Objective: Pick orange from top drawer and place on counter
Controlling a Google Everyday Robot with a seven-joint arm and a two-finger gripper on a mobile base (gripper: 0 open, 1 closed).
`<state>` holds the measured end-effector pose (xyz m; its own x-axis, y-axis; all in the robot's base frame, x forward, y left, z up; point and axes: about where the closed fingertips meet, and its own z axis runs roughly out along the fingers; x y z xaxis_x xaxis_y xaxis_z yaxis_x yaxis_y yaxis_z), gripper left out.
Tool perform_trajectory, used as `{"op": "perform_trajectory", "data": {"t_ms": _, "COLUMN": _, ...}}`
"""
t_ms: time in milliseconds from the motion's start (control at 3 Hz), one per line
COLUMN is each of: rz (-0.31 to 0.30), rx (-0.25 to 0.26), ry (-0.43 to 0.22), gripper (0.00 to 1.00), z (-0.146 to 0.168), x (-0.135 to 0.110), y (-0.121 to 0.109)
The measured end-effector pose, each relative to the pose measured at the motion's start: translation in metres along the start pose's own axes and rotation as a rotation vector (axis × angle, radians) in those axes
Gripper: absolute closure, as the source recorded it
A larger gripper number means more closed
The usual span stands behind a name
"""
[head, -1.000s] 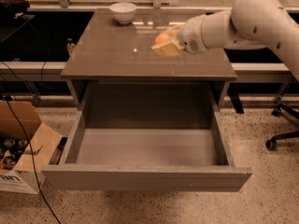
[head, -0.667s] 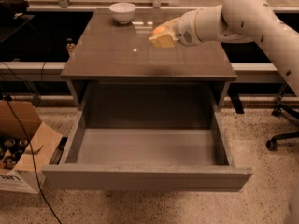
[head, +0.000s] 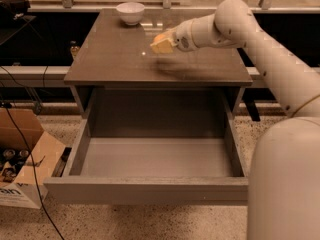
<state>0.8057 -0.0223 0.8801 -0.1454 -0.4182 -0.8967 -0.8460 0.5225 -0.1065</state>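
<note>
The top drawer (head: pixel 150 190) is pulled fully out below the counter, and its grey inside shows nothing in it. The counter (head: pixel 110 59) is the glossy brown-grey top of the cabinet. My gripper (head: pixel 161 44) hangs a little above the middle of the counter, with the arm reaching in from the right and its yellowish tip pointing left. No orange shows in the drawer or on the counter. One sits inside the gripper.
A white bowl (head: pixel 130 12) stands at the back of the counter, left of the gripper. An open cardboard box (head: pixel 22 159) with bottles sits on the speckled floor at the left, with black cables beside it. My arm's white body fills the lower right.
The gripper has moved left and toward the back across the counter. The drawer has stayed open.
</note>
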Motion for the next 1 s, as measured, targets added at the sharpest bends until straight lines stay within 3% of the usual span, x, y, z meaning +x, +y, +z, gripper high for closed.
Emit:
{"op": "perform_trajectory", "data": {"t_ms": 667, "rz": 0.047, "rx": -0.046, "ry": 0.129, "gripper": 0.37, "z": 0.038, "x": 0.038, "y": -0.003}}
{"op": "perform_trajectory", "data": {"t_ms": 1000, "rz": 0.051, "rx": -0.056, "ry": 0.142, "gripper": 0.06, "z": 0.043, "x": 0.042, "y": -0.001}}
